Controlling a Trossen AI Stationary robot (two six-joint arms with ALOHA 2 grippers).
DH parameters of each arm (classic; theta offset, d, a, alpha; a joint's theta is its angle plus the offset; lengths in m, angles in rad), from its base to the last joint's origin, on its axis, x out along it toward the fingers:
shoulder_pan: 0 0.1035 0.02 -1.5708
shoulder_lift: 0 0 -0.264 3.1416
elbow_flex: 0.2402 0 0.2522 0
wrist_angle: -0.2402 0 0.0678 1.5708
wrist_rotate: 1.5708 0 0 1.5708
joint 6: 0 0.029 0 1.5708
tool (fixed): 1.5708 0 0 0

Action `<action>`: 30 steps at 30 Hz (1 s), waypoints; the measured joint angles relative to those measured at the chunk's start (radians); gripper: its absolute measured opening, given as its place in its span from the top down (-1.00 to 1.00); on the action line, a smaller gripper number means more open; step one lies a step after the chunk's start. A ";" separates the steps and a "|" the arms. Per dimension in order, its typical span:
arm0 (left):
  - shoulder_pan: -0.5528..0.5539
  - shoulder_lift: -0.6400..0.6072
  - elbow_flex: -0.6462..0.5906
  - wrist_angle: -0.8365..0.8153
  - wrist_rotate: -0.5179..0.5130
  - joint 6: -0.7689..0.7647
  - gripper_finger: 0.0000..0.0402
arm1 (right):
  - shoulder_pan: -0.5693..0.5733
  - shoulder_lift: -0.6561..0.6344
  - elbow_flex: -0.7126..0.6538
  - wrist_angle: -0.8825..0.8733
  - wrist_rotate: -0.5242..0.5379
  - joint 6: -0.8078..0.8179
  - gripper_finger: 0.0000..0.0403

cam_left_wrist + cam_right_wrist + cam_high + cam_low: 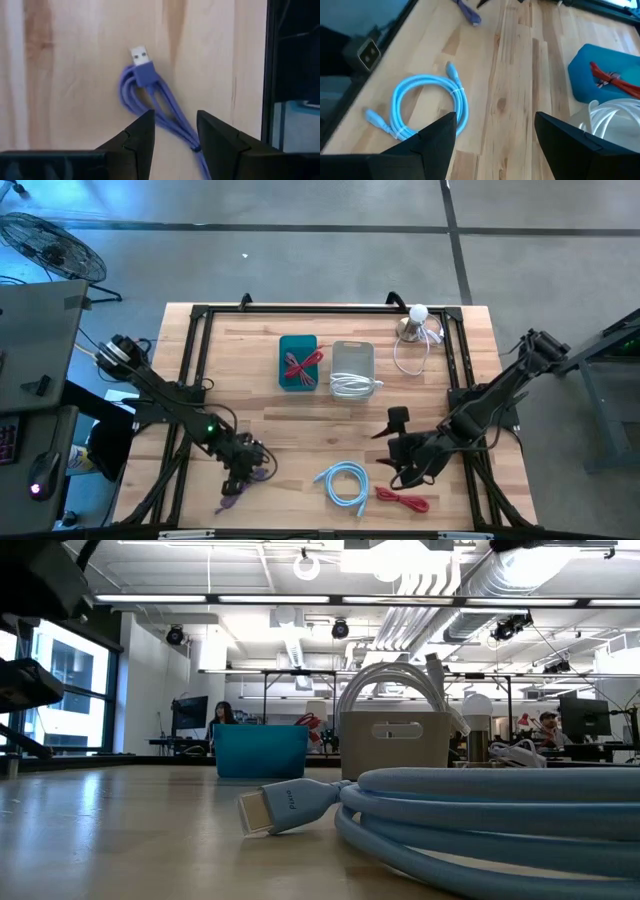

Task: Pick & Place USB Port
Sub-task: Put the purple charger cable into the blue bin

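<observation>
- Purple USB cable [150, 107] lies bundled near the table's front-left edge, right under the left gripper [175, 135], fingers parted around it.
- Looks light and floppy, so grab the bundled strands, not the plug [141, 62].
- Right gripper [495, 135] hangs wide open near the light-blue cable [427, 107].

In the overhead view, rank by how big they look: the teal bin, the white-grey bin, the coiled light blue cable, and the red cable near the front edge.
Teal bin and white-grey bin look alike, unranked.
Coiled light blue cable.
Red cable.

Pale smooth wooden table [300, 430]; glossy blue cable [500, 815]
</observation>
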 joint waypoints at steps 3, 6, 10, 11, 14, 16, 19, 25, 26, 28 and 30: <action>0.000 0.023 -0.002 0.033 0.008 0.008 0.29 | -0.003 0.035 0.000 0.000 -0.001 -0.008 -0.30; 0.000 0.038 -0.002 0.053 0.024 0.009 0.29 | -0.003 0.058 0.000 0.008 0.005 -0.022 -0.30; 0.001 0.049 -0.002 0.051 0.032 0.020 0.29 | -0.003 0.068 0.000 0.018 0.004 -0.023 -0.30; 0.002 0.049 -0.002 0.053 0.037 0.026 0.29 | -0.003 0.068 0.000 0.022 0.003 -0.025 -0.30; 0.002 0.049 -0.002 0.047 0.064 0.041 0.29 | -0.003 0.068 0.000 0.027 0.003 -0.030 -0.30; 0.002 0.049 -0.002 0.040 0.091 0.041 0.29 | -0.003 0.068 0.000 0.032 0.003 -0.037 -0.30; 0.002 0.049 -0.002 -0.002 0.104 0.023 0.29 | -0.003 0.068 0.000 0.037 0.003 -0.045 -0.30; 0.002 0.049 -0.002 -0.043 0.094 -0.027 0.29 | -0.003 0.068 0.000 0.047 0.002 -0.048 -0.30; 0.002 0.049 -0.002 -0.041 0.085 -0.028 0.29 | -0.003 0.068 0.000 0.048 0.003 -0.048 -0.30; 0.002 0.048 -0.002 -0.038 0.074 -0.045 0.29 | -0.003 0.068 0.000 0.053 0.000 -0.048 -0.30; 0.002 0.048 -0.002 -0.028 0.069 -0.047 0.29 | -0.003 0.068 0.000 0.059 -0.004 -0.048 -0.30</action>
